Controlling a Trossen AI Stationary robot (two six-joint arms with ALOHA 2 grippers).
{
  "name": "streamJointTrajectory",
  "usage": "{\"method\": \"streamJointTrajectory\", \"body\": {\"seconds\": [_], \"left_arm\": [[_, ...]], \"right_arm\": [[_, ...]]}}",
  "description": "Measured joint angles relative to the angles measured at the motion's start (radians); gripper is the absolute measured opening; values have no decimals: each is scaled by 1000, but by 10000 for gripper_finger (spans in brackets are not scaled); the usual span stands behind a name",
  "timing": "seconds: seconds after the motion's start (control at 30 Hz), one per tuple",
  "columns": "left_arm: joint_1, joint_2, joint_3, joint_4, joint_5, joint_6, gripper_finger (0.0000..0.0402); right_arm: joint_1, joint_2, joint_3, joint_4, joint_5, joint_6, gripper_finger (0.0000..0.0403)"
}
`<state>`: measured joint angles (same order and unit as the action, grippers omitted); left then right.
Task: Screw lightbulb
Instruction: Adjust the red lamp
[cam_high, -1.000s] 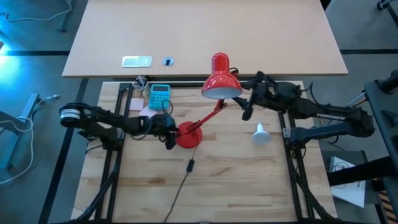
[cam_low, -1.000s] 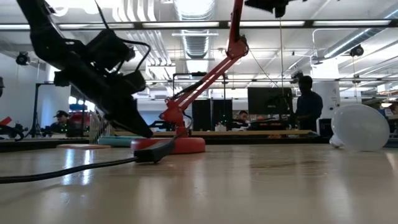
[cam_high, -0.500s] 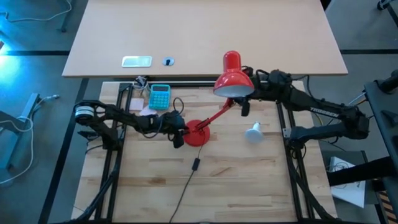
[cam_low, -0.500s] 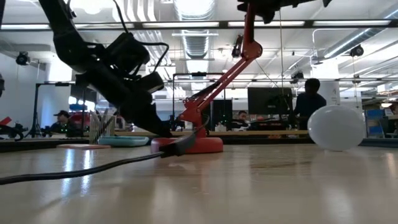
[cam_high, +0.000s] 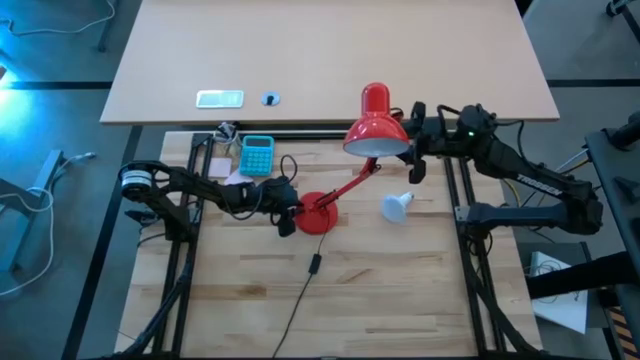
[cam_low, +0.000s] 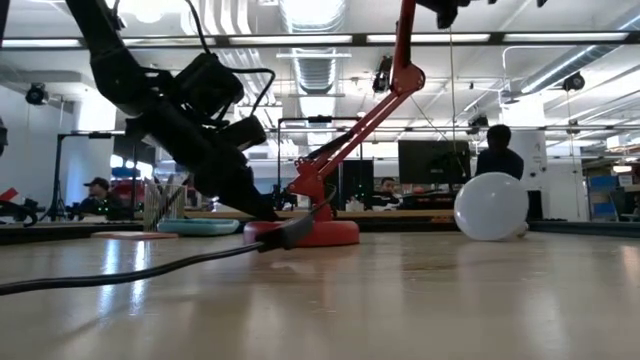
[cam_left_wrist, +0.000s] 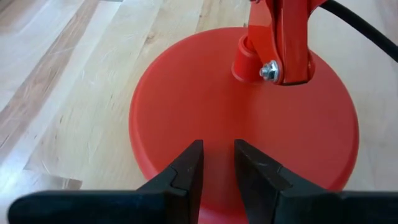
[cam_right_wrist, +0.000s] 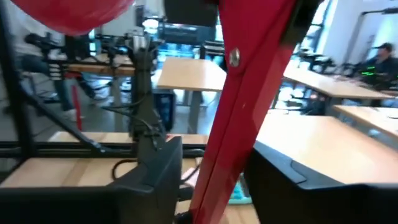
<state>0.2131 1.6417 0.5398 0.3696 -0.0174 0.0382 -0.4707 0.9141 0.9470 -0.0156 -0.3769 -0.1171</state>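
Note:
The red desk lamp stands with its round base (cam_high: 322, 220) on the table, its arm slanting up to the cone shade (cam_high: 377, 135). My left gripper (cam_high: 287, 216) is down on the base's left edge, fingers nearly together. The white lightbulb (cam_high: 397, 207) lies on its side on the wood, right of the lamp and free of both grippers. My right gripper (cam_high: 416, 162) is open in the air beside the shade's right rim. In the right wrist view the lamp arm (cam_right_wrist: 242, 93) shows between its fingers. My left gripper rests its fingertips (cam_left_wrist: 186, 171) on top of the base near its rim (cam_left_wrist: 217, 134), a narrow gap between them. It comes slanting down from the table's left. The base lies flat on the table. My right gripper: I cannot tell whether it touches the shade's rim.
A teal calculator (cam_high: 257, 155) and paper pads lie at the far left. The lamp's black cord with its switch (cam_high: 313, 263) runs toward the near edge. A light desk (cam_high: 330, 50) stands beyond the table. People sit in the room behind (cam_low: 497, 160).
My left gripper has gone toward the table's right edge with the lamp base, sliding the whole lamp that way, then kept still. My right gripper has drawn back from the lamp arm toward the right. The lightbulb has rolled left toward the lamp.

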Motion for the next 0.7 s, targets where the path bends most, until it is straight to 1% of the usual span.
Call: {"method": "streamJointTrajectory", "body": {"seconds": [0.1,0.2,0.27,0.3,0.4,0.5,0.7], "left_arm": [[2,1,7,-7,0,5,80],[8,1,7,-5,0,4,80],[14,1,6,-4,-3,4,80],[18,1,5,-5,-3,5,80],[30,1,5,-4,6,7,80],[41,1,5,0,8,26,80],[50,1,4,19,-9,46,80]], "right_arm": [[0,26,-1,4,-52,8,121],[0,44,-2,5,-88,9,69],[1,52,-2,7,-137,16,32],[3,55,-2,6,-162,17,21],[1,79,-2,26,-191,24,18],[1,117,0,65,-192,39,18],[0,230,6,211,-205,92,18]]}}
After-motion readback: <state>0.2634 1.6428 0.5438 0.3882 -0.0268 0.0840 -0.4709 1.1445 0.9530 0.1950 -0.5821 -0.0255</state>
